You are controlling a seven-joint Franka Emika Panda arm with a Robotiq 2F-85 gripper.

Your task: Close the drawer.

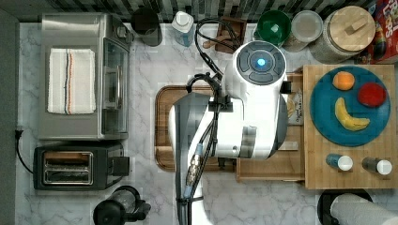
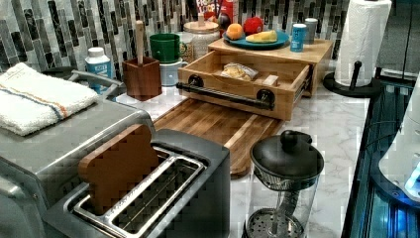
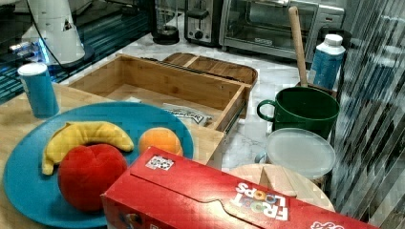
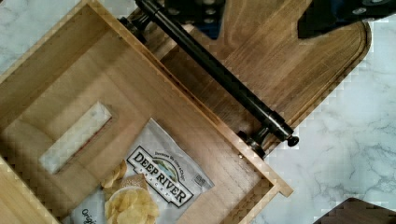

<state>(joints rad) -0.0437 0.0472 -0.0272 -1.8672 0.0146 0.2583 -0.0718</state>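
Observation:
The drawer (image 2: 257, 74) stands pulled out from under the light wooden slab (image 1: 319, 154), its black bar handle (image 2: 223, 94) facing the dark brown board. Inside lie a chips bag (image 4: 159, 182) and a small pale wooden bar (image 4: 74, 137). In the top view the white arm (image 1: 248, 108) hangs over the drawer (image 1: 272, 166) and covers most of it. My gripper (image 4: 271, 14) hovers open above the dark board just beyond the handle (image 4: 219, 77), not touching it, with nothing between the fingers.
The dark brown board (image 1: 162, 122) lies on the marble counter right in front of the drawer. A toaster (image 1: 75, 166) and toaster oven (image 1: 80, 75) fill the top view's left. A French press (image 2: 285, 183), paper towel roll (image 2: 361, 39) and green mug (image 3: 298, 109) stand around.

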